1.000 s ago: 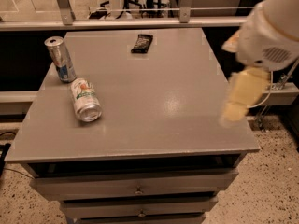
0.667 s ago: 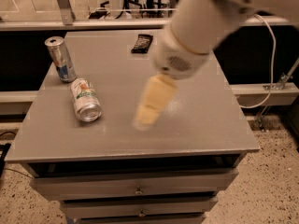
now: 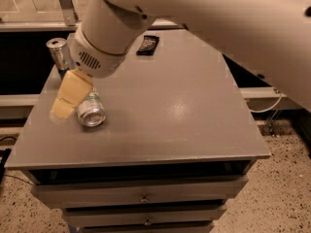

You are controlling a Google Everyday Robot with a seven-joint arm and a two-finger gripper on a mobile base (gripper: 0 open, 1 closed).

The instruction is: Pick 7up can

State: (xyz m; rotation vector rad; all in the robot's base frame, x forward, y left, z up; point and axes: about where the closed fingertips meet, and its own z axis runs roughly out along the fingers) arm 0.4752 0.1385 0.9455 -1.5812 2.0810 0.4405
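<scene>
The 7up can (image 3: pixel 91 111) lies on its side on the left part of the grey table (image 3: pixel 175 110), its shiny silver end facing me and green lettering on its side. My gripper (image 3: pixel 65 103), pale yellow, hangs from the big white wrist (image 3: pixel 104 42) and is well above the can's level, not touching it. The arm hides the can's far end.
A slim, tall silver-and-blue can (image 3: pixel 58 53) stands upright at the table's back left, just behind my wrist. A flat black object (image 3: pixel 147 44) lies at the back middle. Drawers (image 3: pixel 143 193) run below the table's front edge.
My arm has swept from the table's right side across to the left. The gripper is now above the level of the 7up can. The cans have not moved.
</scene>
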